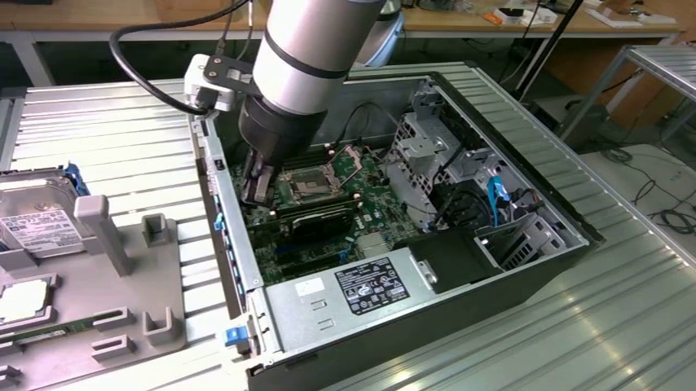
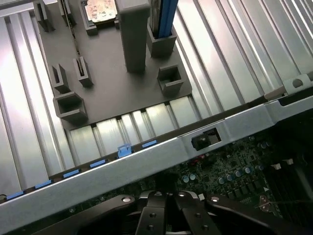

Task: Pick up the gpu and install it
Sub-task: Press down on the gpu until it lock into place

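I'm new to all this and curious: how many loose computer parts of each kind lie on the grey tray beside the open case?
Hard drive: 1
Memory stick: 1
Square chip: 1
Total: 3

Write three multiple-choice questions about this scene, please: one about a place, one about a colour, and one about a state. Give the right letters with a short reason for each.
1. Where is the gripper?
A. Over the grey holder tray
B. Inside the computer case, over the motherboard
C. Over the hard drive

2. What colour are the small clips along the case's edge?
A. Red
B. Yellow
C. Blue

3. In what state is the computer case?
A. Open, with its inside showing
B. Closed by a side panel
C. Standing upright on its feet

Answers:
1. B: the arm reaches down into the case, close to the wall on the exterior view's left.
2. C: the wrist view shows a row of blue clips on the metal edge.
3. A: the motherboard and cables lie in plain sight from above.
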Available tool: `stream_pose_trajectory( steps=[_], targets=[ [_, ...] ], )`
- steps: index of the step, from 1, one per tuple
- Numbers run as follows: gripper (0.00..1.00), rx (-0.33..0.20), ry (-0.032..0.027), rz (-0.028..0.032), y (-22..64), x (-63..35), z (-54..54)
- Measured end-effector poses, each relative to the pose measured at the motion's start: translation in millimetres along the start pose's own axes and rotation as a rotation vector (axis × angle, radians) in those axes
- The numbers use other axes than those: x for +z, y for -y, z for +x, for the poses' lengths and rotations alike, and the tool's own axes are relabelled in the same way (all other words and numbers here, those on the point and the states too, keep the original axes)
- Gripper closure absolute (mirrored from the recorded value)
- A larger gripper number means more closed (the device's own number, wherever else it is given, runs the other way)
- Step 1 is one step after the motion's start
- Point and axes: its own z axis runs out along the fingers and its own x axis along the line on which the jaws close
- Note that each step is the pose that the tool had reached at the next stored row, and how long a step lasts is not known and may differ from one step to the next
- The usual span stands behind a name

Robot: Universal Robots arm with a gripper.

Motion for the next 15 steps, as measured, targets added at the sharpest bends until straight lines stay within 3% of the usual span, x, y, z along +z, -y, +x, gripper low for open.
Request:
stream_pose_trajectory(
  steps=[1,5,6,7,10,15],
  targets=[
    [0.89,0.002,-0.0083,0.0004,0.1,0.1,0.0],
    [0.89,0.003,-0.0107,0.0008,-0.1,0.0,0.0],
    [0.89,0.006,-0.0271,0.0043,-0.1,0.0,0.0],
    [0.89,0.007,-0.0318,0.0059,0.0,0.0,0.1],
    [0.89,0.007,-0.032,0.006,-0.1,0.0,0.1],
    [0.89,0.005,-0.0251,0.0034,-0.1,0.1,-0.1]
  ],
)
